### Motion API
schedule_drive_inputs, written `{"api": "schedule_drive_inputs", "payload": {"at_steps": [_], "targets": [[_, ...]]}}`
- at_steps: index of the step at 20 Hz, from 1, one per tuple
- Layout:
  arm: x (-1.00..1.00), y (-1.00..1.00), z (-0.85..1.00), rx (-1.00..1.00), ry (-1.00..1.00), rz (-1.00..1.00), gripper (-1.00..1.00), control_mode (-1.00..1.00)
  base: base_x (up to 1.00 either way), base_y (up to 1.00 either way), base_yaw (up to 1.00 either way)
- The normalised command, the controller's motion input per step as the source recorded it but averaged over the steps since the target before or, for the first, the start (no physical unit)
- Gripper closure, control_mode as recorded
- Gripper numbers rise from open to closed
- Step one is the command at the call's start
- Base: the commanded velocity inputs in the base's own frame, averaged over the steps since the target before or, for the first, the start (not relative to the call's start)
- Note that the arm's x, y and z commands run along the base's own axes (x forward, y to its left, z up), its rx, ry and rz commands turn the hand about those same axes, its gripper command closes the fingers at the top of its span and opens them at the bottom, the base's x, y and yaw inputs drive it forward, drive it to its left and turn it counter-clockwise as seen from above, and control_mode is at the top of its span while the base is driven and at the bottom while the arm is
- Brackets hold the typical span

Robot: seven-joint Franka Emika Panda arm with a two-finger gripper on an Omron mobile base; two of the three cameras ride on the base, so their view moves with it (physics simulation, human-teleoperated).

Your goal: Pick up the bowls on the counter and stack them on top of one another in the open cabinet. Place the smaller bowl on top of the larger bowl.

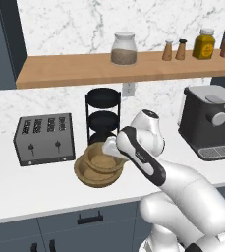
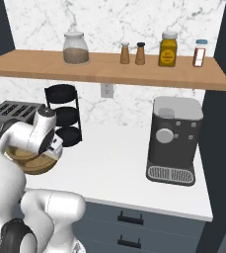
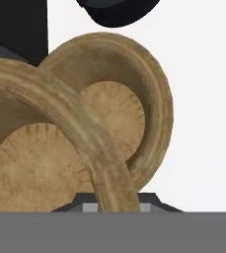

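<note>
Toaster and stand crowd my bowls; desk lies open frontward; shelf free left of jar.

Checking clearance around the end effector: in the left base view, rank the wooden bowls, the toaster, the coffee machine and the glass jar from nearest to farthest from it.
1. Wooden bowls: smaller one held in the gripper, larger one below it on the counter, right at the end effector.
2. Toaster: on the counter, to its left.
3. Coffee machine and glass jar: machine on the counter far right, jar up on the shelf; too close to call.
</note>
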Motion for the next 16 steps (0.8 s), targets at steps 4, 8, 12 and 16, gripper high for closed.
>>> {"api": "schedule_drive_inputs", "payload": {"at_steps": [4, 8, 12, 16], "targets": [[0.36, 0.0, -0.02, -0.08, 0.15, -0.04, 1.0, -1.0, 0.0, 0.0, 0.0], [0.19, 0.0, -0.07, -0.04, 0.02, -0.01, 1.0, -1.0, 0.0, 0.0, 0.0], [0.0, 0.0, -0.26, -0.06, -0.03, 0.0, 1.0, -1.0, 0.0, 0.0, 0.0], [0.0, 0.0, -0.43, -0.08, -0.03, 0.0, 1.0, -1.0, 0.0, 0.0, 0.0]]}}
